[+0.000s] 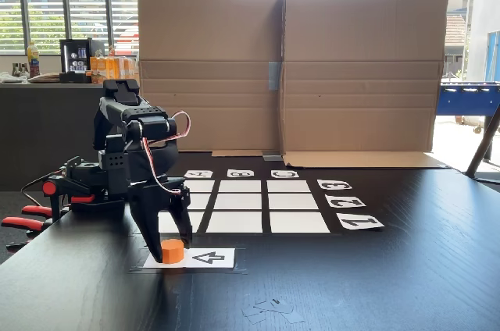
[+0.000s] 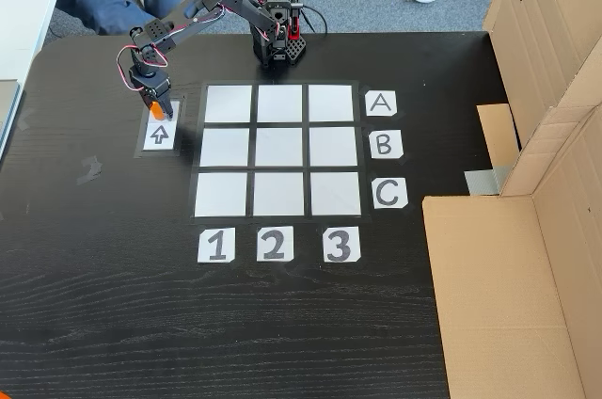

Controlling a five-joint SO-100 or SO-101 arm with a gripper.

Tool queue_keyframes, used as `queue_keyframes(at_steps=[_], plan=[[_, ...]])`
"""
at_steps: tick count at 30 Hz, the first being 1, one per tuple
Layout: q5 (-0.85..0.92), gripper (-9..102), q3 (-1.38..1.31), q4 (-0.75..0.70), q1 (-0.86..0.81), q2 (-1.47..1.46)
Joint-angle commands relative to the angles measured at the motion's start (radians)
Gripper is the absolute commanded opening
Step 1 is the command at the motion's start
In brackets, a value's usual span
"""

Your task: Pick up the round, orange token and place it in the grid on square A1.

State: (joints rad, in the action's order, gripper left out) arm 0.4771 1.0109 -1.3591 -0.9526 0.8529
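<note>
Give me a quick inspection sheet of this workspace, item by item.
Surface: black wood-grain table.
Job's things: orange token on the arrow card; the grid has all nine squares bare, square A1 included.
Clutter: clear tape scraps near the front edge.
Grippers: gripper down around the token, fingers either side; closure unclear.
Cables: red and white wires looping on the arm.
Surroundings: cardboard screen, windows, red-handled clamps.

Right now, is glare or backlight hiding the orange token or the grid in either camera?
In a fixed view, bright windows backlight the scene, yet the small round orange plastic token under the black hand reads clearly; in a fixed view from above, lighting is even and the white nine-square grid is sharp.
</note>
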Motion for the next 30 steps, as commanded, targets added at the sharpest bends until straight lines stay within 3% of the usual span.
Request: queue_keyframes(at_steps=[1,30], plan=[[-0.005,25,-0.034,0.006,-0.002,0.003],[-0.101,23,-0.021,0.008,0.020,0.000]])
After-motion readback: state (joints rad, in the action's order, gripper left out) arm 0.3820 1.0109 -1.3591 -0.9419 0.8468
